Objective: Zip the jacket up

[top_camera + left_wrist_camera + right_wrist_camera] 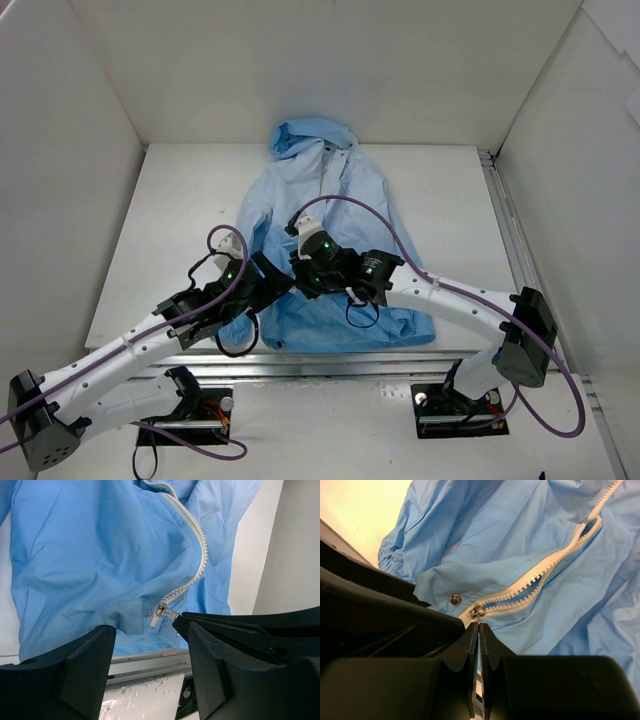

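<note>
Jacket (330,190) lies spread on the table (170,220), hem (125,625) at the near edge and hood (305,135) toward the far wall. From above, the arms (440,295) cover its lower front and hide the bottom of the zipper (545,572). The right claw (478,627) is pinched tight on the pull (478,620) of the slider (477,612); most of the pull is buried between the fingertips. A snap (454,599) sits just beside the slider. The left claw (150,635) stands about half open, holding nothing, with fingers on either side of the bunched hem; contact with the cloth cannot be told. Beyond the slider the zipper gapes unjoined, its top cut off in both wrist views.
</note>
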### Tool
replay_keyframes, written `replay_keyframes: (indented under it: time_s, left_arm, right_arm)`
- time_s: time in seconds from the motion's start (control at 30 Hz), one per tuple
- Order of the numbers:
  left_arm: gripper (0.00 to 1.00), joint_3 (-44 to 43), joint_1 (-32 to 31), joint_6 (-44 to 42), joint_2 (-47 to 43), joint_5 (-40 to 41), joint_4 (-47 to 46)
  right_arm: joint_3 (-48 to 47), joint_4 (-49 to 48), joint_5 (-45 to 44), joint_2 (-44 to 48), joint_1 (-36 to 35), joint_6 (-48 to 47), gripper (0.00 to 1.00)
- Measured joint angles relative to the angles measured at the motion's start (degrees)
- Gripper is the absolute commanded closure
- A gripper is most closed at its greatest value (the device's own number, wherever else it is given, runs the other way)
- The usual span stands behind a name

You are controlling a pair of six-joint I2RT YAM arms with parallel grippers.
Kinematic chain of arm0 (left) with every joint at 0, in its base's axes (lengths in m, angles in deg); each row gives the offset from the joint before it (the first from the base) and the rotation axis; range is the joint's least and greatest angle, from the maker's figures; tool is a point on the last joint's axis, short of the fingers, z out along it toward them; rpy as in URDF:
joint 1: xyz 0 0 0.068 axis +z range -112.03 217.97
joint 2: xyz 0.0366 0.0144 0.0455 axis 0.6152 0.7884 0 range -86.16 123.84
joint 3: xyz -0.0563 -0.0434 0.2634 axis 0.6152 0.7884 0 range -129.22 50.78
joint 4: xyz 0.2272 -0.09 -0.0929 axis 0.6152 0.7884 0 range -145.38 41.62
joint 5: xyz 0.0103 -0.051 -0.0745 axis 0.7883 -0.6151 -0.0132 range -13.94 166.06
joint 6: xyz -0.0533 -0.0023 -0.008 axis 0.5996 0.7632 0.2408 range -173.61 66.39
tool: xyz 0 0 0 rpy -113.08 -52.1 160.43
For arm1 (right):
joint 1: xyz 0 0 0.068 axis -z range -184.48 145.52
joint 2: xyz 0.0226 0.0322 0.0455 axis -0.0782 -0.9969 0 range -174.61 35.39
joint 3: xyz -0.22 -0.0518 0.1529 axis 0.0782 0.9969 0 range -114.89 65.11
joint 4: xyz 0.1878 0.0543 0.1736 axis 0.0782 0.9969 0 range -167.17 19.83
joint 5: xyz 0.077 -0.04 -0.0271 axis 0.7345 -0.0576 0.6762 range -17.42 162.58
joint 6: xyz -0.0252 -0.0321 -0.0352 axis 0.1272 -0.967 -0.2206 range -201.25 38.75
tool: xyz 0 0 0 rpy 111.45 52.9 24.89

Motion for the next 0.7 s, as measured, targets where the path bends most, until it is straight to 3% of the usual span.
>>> replay_keyframes:
  time_s: [0.2, 0.6, 0.7]
  left_arm:
    - [0.6, 1.49, 0.0, -0.26, 0.0, 0.72, -2.36]
    - [1.0, 4.15, 0.0, -1.03, -1.01, 1.75, -6.36]
    - [1.0, 4.2, 0.0, -1.27, -1.01, 1.73, -6.86]
  right_arm:
    - [-0.02, 0.0, 0.79, 0.0, 0.44, 0.0, 1.0]
    - [-0.02, -0.02, 2.29, 0.02, 0.68, 0.15, 1.0]
    - [-0.02, -0.02, 2.51, 0.02, 0.68, 0.13, 1.0]
